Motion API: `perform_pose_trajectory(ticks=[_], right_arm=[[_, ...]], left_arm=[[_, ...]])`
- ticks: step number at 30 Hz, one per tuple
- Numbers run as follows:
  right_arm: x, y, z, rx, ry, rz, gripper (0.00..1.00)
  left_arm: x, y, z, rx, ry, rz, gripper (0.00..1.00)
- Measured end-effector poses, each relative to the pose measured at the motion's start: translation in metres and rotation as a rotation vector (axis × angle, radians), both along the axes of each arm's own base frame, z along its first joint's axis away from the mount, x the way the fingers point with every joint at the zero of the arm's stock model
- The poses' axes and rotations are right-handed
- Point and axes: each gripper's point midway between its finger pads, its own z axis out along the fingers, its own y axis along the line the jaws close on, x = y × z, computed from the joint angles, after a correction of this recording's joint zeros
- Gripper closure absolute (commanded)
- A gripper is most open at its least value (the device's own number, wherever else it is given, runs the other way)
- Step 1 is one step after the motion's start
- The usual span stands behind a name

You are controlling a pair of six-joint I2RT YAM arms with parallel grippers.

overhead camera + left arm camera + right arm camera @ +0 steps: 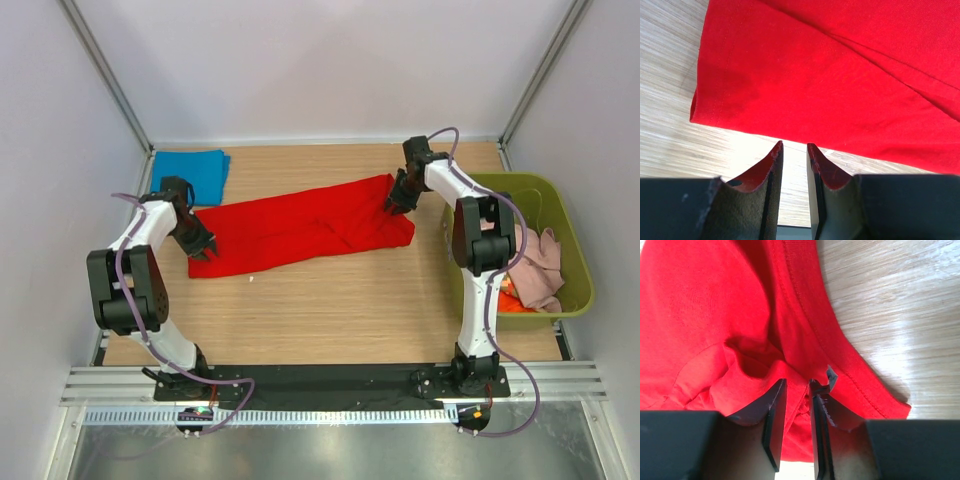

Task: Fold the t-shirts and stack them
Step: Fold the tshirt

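A bright red t-shirt (300, 230) lies stretched out across the middle of the wooden table, roughly folded lengthwise. My left gripper (203, 248) sits at its left end. In the left wrist view its fingers (794, 146) stand slightly apart over bare wood, just short of the red hem (815, 75), holding nothing. My right gripper (395, 205) is at the shirt's far right corner. In the right wrist view its jaws (797, 382) stand slightly open at a bunched ridge of the red cloth (715, 305). A folded blue t-shirt (190, 172) lies at the back left.
An olive-green bin (575, 250) stands at the right edge of the table, holding a pale pink t-shirt (545, 265) and an orange one (510, 300). The right arm's upper link hangs over the bin's left wall. Bare wood (330, 300) lies in front of the red shirt.
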Motion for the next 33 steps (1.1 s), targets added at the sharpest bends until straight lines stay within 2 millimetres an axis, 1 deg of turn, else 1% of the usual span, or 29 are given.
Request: perform_pose_trajectory(ticks=[4,7,10,15,17,18,20,21,24,25,26,28,29,33], right_arm=[[0.000,0.001,-0.004,0.004,0.005,0.001,0.71],[0.001,0.001,-0.007,0.003,0.009,0.002,0.71],[0.000,0.001,-0.011,0.001,0.017,0.002,0.73],[0.004,0.002,-0.014,0.001,0.017,0.003,0.80],[0.004,0.001,-0.014,-0.001,0.020,0.004,0.86],[0.004,0.001,-0.013,-0.002,0.020,0.006,0.87],[0.004,0.001,-0.012,-0.006,0.018,0.007,0.89],[0.004,0.000,-0.011,-0.012,0.018,0.008,0.89],[0.004,-0.004,-0.005,-0.038,0.022,0.018,0.95],[0.004,-0.006,-0.002,-0.048,0.022,0.020,0.99],[0.005,-0.007,0.001,-0.055,0.020,0.022,0.99],[0.004,-0.008,0.008,-0.060,0.017,0.027,0.99],[0.002,-0.008,0.012,-0.059,0.017,0.027,0.99],[-0.005,-0.005,0.029,-0.033,0.023,0.011,0.99]], left_arm=[[0.000,0.000,-0.001,-0.001,0.005,0.000,0.73],[0.000,-0.001,-0.003,-0.006,0.008,-0.003,0.69],[0.001,-0.002,-0.002,-0.015,0.003,-0.006,0.67],[0.001,-0.003,-0.002,-0.019,0.001,-0.007,0.67],[0.001,-0.003,-0.002,-0.019,0.000,-0.008,0.66],[0.001,-0.004,-0.001,-0.019,-0.001,-0.011,0.62],[0.002,-0.007,0.000,-0.018,-0.007,-0.021,0.59],[0.002,-0.011,0.002,-0.016,-0.013,-0.032,0.55],[0.002,-0.025,0.009,-0.016,-0.038,-0.075,0.50],[0.002,-0.030,0.012,-0.017,-0.046,-0.089,0.49],[0.002,-0.036,0.015,-0.016,-0.057,-0.108,0.45],[0.003,-0.050,0.021,-0.023,-0.079,-0.145,0.41],[0.004,-0.058,0.024,-0.030,-0.095,-0.168,0.37],[0.013,-0.100,0.037,-0.105,-0.171,-0.278,0.34]])
